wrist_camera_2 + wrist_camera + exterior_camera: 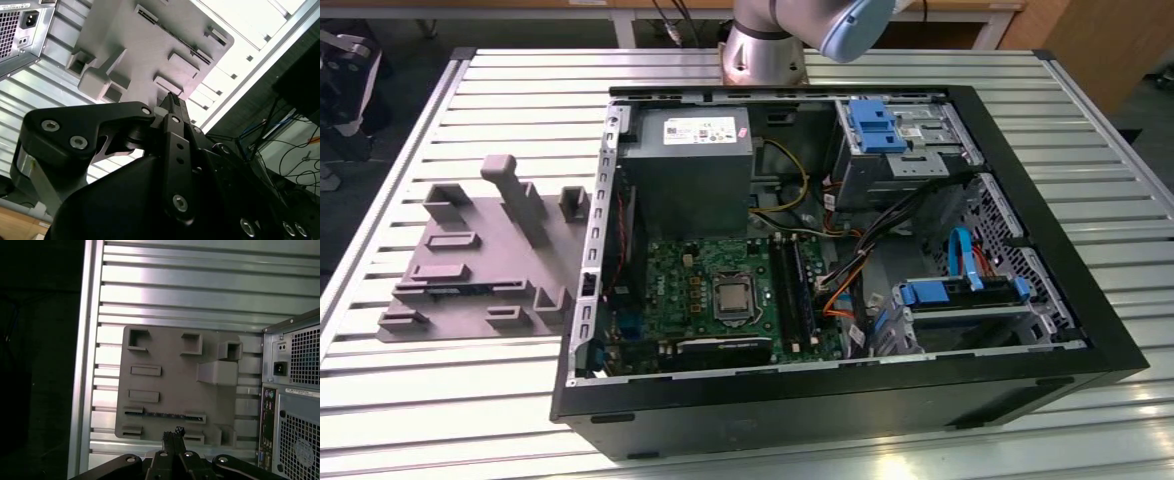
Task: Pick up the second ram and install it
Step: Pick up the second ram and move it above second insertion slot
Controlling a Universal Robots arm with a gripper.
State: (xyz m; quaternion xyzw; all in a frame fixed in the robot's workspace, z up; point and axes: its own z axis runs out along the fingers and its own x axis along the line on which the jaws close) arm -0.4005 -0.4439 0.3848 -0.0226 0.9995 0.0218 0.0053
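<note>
1. The ram (161, 415) stands on edge in a slot of the grey holder (170, 390) on the table (200, 295), beside the case (295, 405).
2. The hand (173, 434) hangs over the holder, fingers pressed together and holding nothing.
3. The ram is probably light, stiff, thin and fragile. It is best pinched mid-length across its flat faces, clear of the contact edge.

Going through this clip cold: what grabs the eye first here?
The big black open computer case lying on the slatted metal table dominates the exterior view, its green motherboard exposed. On that view's left sits a grey moulded holder tray; in the first wrist view a thin dark ram stick lies in it, with the black gripper pointed toward it, fingers together.
</note>
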